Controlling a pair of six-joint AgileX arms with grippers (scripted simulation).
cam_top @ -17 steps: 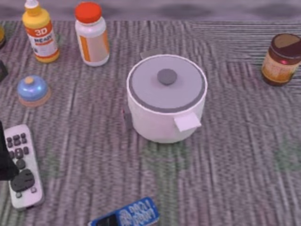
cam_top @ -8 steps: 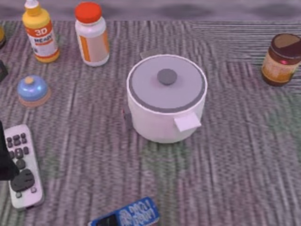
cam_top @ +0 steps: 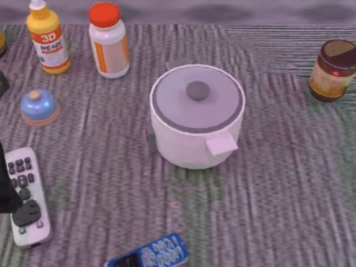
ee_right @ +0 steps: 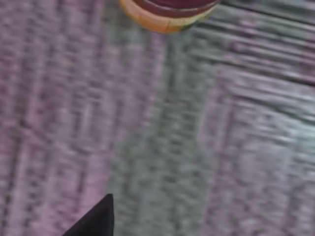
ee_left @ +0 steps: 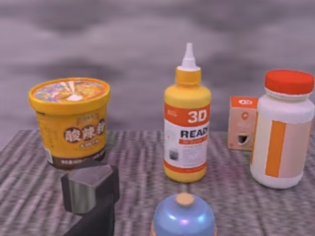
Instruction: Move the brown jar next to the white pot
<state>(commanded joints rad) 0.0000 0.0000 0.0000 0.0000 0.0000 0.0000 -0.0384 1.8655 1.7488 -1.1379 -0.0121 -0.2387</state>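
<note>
- Nearest us, our left gripper [cam_top: 5,192] sits parked at the table's left edge over the remote control [cam_top: 25,196]; we cannot tell how its fingers stand.
- Our right gripper [ee_right: 93,221] shows only as a dark tip in its wrist view, its state unreadable too; it hangs over bare mat with the jar just ahead, so we judge the right arm the nearer.
- The white pot [cam_top: 196,114] stands mid-table.
- The brown jar [cam_top: 332,69] stands upright at the far right, well apart from the pot; it must travel left.
</note>
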